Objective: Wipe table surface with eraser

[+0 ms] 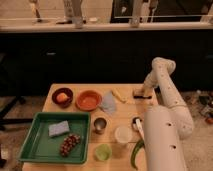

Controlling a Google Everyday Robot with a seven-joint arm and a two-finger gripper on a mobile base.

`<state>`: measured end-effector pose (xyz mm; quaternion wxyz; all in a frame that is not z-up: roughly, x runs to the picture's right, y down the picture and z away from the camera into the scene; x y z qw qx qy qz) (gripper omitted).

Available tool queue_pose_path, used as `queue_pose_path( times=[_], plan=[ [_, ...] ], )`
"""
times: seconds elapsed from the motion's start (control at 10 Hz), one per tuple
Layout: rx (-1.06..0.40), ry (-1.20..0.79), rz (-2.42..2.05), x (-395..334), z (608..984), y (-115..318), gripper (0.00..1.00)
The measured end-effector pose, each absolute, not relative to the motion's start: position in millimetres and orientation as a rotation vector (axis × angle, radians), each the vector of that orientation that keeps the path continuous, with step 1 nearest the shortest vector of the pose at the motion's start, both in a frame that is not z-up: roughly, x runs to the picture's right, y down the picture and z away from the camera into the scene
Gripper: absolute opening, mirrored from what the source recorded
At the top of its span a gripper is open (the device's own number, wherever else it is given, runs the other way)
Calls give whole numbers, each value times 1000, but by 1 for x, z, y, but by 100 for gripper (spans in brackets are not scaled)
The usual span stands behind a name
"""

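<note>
Pincer sits low at the counter's far right edge, right on the dark eraser, shut, though I cannot tell whether it grips the eraser. Left of it lie a yellow piece, a blue cloth, an orange plate and a dark bowl with something orange inside. Nearer, a green tray holds a sponge and grapes, with a metal cup, white cup and green cup to its right.
</note>
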<state>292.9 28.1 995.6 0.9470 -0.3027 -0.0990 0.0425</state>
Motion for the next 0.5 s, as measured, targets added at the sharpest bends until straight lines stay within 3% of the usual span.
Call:
queue_pose_path(
  times=[0.5],
  plan=[
    [-616,-268,27,265,987,25,0]
  ],
)
